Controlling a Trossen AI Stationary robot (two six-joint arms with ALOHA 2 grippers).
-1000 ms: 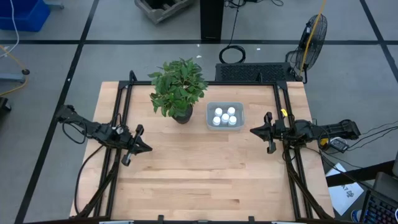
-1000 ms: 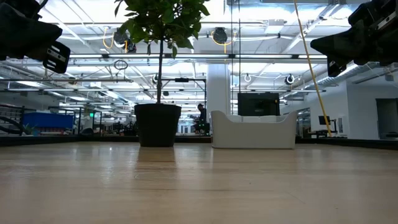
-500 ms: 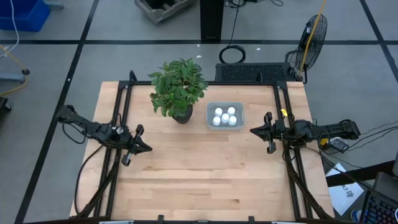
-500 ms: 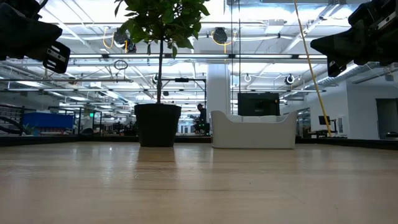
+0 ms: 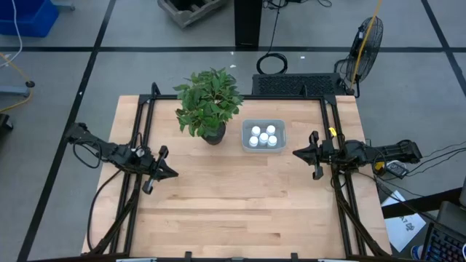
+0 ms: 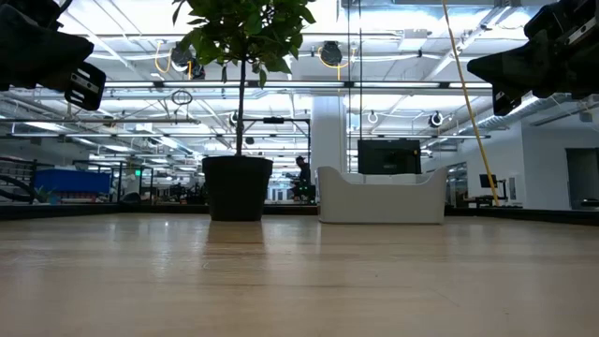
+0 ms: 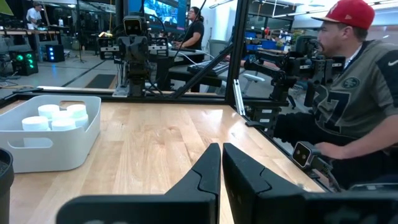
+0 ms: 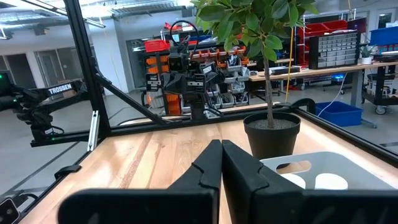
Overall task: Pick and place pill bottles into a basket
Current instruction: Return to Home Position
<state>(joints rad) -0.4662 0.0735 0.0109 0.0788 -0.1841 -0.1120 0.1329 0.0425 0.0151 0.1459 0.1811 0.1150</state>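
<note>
Five pill bottles (image 5: pixel 263 136) stand bunched, caps up, inside the basket (image 5: pixel 245 128), at roughly 1 o'clock from the middle of the table (image 5: pixel 233 207); none shows loose on the wood. Against the pictures of a second ago, nothing has shifted: bottles, basket and both arms sit exactly as they did. Judgement: loading is finished and the arms are parked or very nearly so, with no transfer left. Left claw (image 5: pixel 173 173) sits at 9 o'clock, pointing inward, clenched on nothing; its wrist view shows the two fingers (image 7: pixel 205 168) with only a slit between them. Right claw (image 5: pixel 295 153) sits at 3 o'clock, likewise clenched and empty, fingers (image 8: pixel 208 162) pressed together. Low view: both hang high, well clear of the wood. Edges: basket lies near the far edge at 12 o'clock, just beside the plant (image 5: pixel 209 102), whose pot stands at 11 o'clock; I cannot tell whether they touch. Dark frame rails (image 5: pixel 143 131) run along the 9 and 3 o'clock sides, under the arms. Open room: the whole middle and the 6 o'clock half show bare wood, so any last settling move has free space. A person (image 7: pixel 354 99) sits beyond the 6 o'clock edge; worth minding.
</note>
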